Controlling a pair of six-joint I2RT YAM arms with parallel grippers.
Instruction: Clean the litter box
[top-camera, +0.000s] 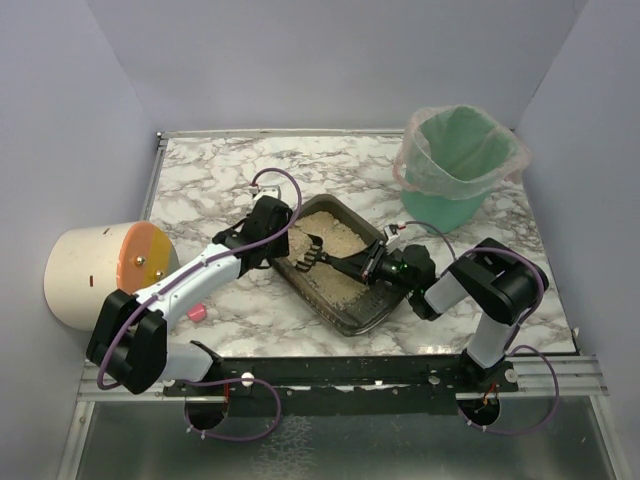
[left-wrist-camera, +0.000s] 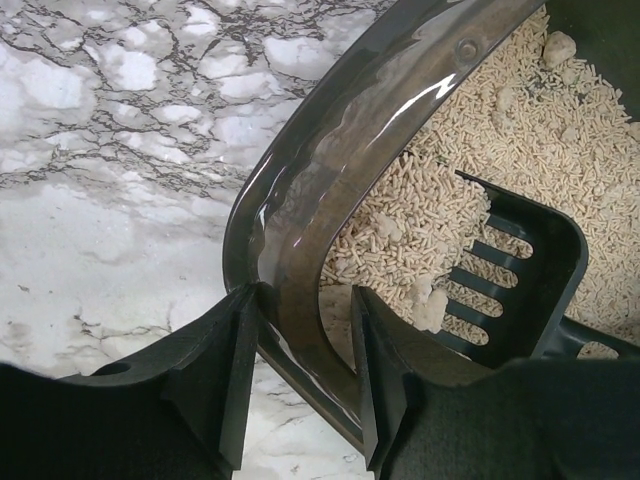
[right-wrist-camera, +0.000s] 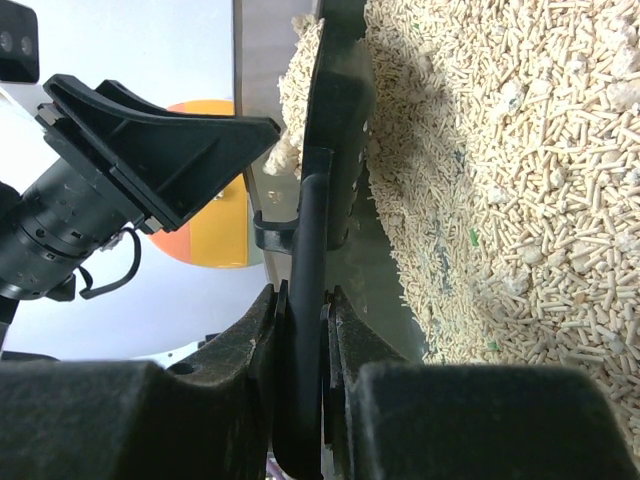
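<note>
Top external view: the shallow dark grey plastic litter box (top-camera: 350, 320) sits on the tabletop (top-camera: 220, 170). Left hand (left-wrist-camera: 305, 330) holds its rim; right hand (right-wrist-camera: 305, 300) pinches the black slotted scoop (top-camera: 310, 256), seemingly digging. Next, carry clumps (left-wrist-camera: 432, 305) to the far-right green bucket (top-camera: 440, 212).

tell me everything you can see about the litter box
The litter box is a shallow, dark grey-brown, glossy plastic tray with rounded corners, set askew on the marble table. Beige pellet litter with pale clumps lies inside. The left gripper straddles its rim at one corner; a firm clamp cannot be confirmed. A black slotted scoop, held by the right gripper, rests in the litter.
</note>
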